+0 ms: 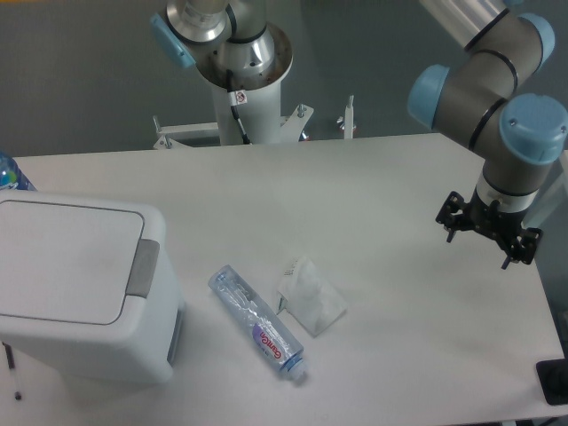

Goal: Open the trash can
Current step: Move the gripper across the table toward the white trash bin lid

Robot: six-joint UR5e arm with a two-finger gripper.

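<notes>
Camera view: the bin (75, 284) sits lid shut at the table's (382, 195) left edge. A bottle (257, 322) and wrapper (309, 297) lie just right of it; far right hovers the gripper (487, 230), fingers spread, empty.

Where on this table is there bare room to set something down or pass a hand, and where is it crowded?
Free: the wide strip between the robot base and the bottle; also the stretch from the crumpled wrapper across to the tool. Crowded: the front left, where the trash can, bottle and wrapper sit close together.
</notes>
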